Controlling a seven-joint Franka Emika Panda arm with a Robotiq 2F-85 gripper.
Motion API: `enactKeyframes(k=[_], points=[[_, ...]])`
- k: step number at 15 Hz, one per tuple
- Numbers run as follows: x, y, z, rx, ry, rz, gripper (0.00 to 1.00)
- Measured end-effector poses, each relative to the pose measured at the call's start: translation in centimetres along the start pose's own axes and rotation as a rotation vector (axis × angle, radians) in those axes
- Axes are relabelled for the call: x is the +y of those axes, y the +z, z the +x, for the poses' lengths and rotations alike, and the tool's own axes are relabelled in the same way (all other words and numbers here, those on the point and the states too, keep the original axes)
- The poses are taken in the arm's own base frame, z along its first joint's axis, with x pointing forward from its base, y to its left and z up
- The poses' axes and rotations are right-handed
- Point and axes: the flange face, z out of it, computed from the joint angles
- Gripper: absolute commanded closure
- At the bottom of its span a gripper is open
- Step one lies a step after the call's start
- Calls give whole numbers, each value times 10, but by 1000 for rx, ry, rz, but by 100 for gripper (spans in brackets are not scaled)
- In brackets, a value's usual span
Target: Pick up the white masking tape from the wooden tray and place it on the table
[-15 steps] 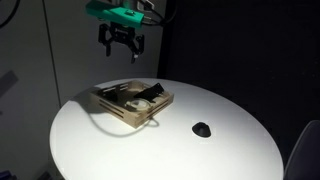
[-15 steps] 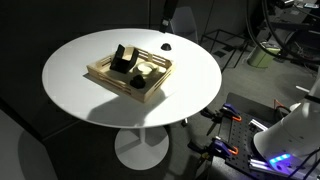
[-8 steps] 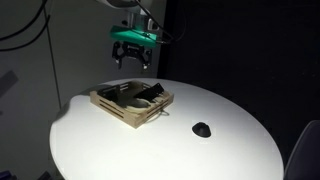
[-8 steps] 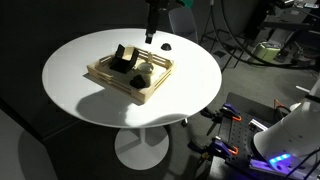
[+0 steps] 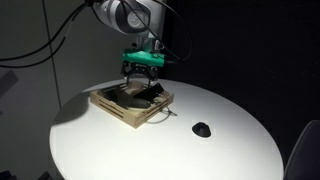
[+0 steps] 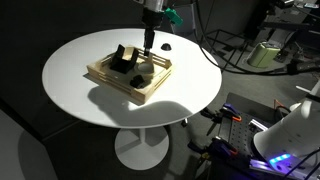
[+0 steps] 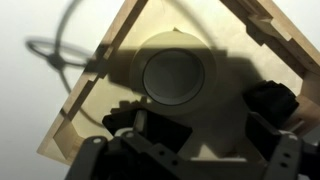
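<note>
The white masking tape (image 7: 175, 72) lies flat in a corner of the wooden tray (image 7: 85, 110), seen from straight above in the wrist view. My gripper (image 7: 200, 125) is open, its two dark fingers spread at the bottom of that view, just above the tape and not touching it. In both exterior views the gripper (image 5: 143, 76) (image 6: 148, 45) hangs low over the tray (image 5: 125, 110) (image 6: 118, 85). The tape is hard to make out in the exterior views.
Black objects (image 6: 122, 57) lie in the tray beside the tape, two showing in the wrist view (image 7: 272, 100). A small black item (image 5: 202, 129) (image 6: 166, 47) lies on the round white table (image 5: 120, 150). The grey loop (image 7: 50, 50) at the tray's edge is the shadow of my cable.
The gripper has come down from high above the table's far side to just over the tray. It stays open. The tray and the tape have not moved.
</note>
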Motion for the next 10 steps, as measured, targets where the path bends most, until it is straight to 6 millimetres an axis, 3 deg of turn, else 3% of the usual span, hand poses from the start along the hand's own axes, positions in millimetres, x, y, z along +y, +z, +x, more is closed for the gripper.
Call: enactKeyframes(k=[4,10], points=[[4,19,-3,-37,-19,-4,0],[-8,40,-6,-89,-58,7,0]])
